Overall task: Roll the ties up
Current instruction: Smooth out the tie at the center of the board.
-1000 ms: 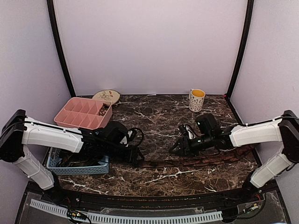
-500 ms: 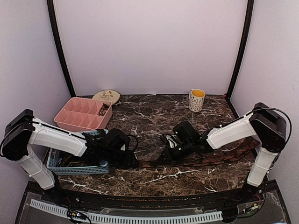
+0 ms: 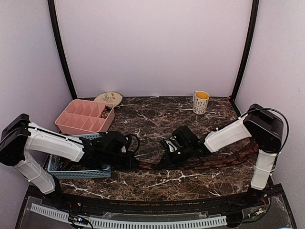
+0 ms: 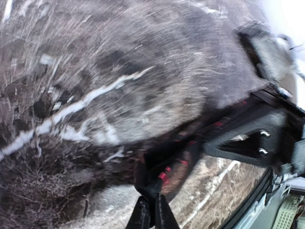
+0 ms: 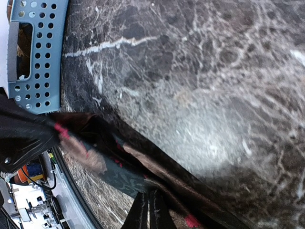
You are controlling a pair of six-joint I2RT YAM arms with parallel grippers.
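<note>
One tie, a long reddish-brown patterned strip, lies across the near part of the marble table, running from the middle out to the right. My left gripper is down at the strip's left end. In the left wrist view the gripper is shut on a fold of the tie, dark fabric with red flecks. My right gripper is a short way to the right, also low on the strip. The right wrist view shows it shut on the tie, which is bunched and twisted there.
A pink divided tray stands at the back left, with a dark patterned coil in one compartment. A blue perforated basket sits under the left arm and also shows in the right wrist view. A mug and a plate stand at the back.
The right gripper has slid left along the tie towards the left gripper and shut on it. The left gripper has dropped onto the tie's end and shut.
</note>
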